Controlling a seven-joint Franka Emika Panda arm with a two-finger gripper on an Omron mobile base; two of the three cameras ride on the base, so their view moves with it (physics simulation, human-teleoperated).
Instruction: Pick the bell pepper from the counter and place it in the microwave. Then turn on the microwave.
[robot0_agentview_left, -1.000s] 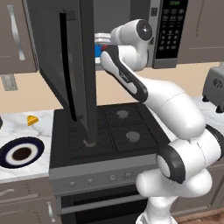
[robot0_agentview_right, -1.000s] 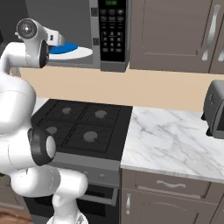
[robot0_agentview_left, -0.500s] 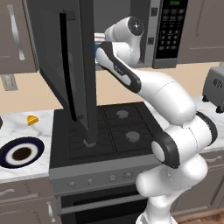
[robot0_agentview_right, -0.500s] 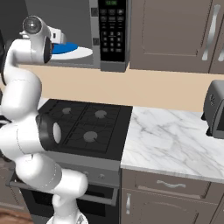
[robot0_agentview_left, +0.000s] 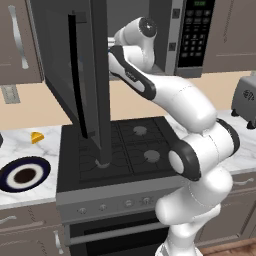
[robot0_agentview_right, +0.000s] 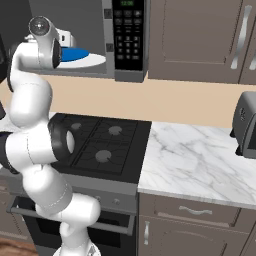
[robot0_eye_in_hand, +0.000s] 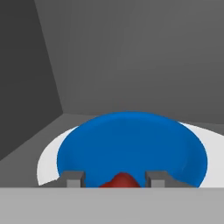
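Bell pepper: a small dark-red lump (robot0_eye_in_hand: 121, 180) at the bottom centre of my hand view, sitting between my two finger tips.
My gripper: (robot0_eye_in_hand: 115, 179) open around the bell pepper, with a gap on either side of it.
Turntable: white disc with a blue plate on it just beyond my tips, filling the lower middle of the hand view.
Microwave: dark grey inner walls (robot0_eye_in_hand: 131, 57) rise behind; its door (robot0_agentview_left: 85, 75) swings wide at the upper left of the left base view.
Counter: white marble (robot0_agentview_right: 200, 160) at right, well below.
My arm: bent upward, wrist inside the microwave opening.
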